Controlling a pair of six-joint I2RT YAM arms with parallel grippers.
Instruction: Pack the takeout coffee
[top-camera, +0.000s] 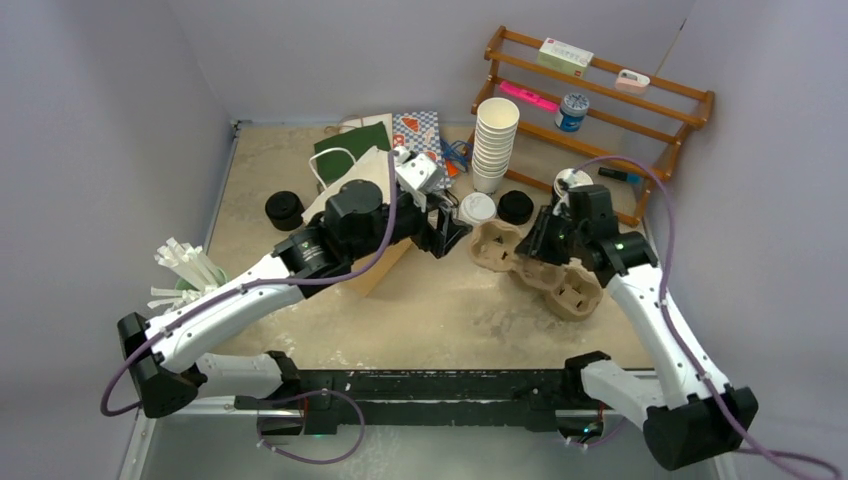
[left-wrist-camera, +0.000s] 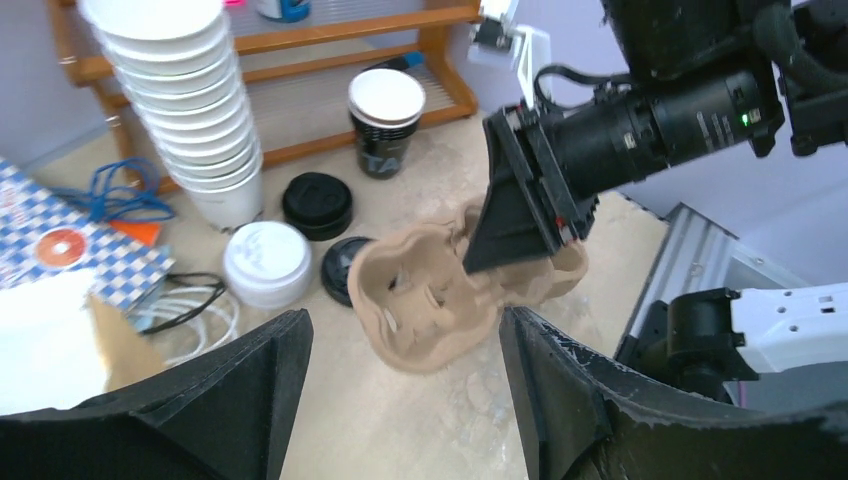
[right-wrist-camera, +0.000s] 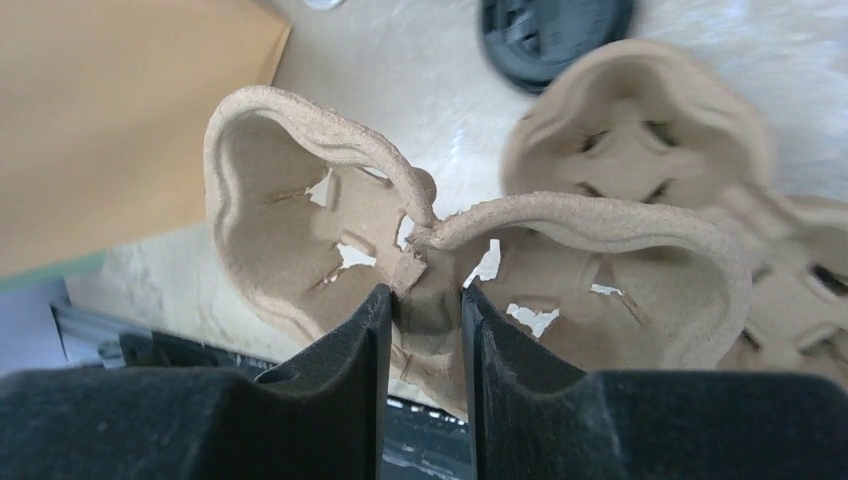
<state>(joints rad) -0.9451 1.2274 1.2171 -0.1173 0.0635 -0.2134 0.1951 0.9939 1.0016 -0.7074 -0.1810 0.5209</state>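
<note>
Right hand (top-camera: 545, 243) clamped on brown moulded-pulp cup carrier (top-camera: 495, 243); left hand (top-camera: 447, 232) spread apart.
Overhead: white and black cup (top-camera: 515, 207) lids lie on the counter (top-camera: 450, 310), near the carrier. Left wrist: dark white-lidded cup (left-wrist-camera: 385, 120) reads "TA". Right wrist: fingers (right-wrist-camera: 350, 350) pinch the carrier's middle rib.

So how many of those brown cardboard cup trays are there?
2. The first tray is pinched at its middle by the right end effector. The second tray lies just beyond it. The paper bag could hide more.
</note>
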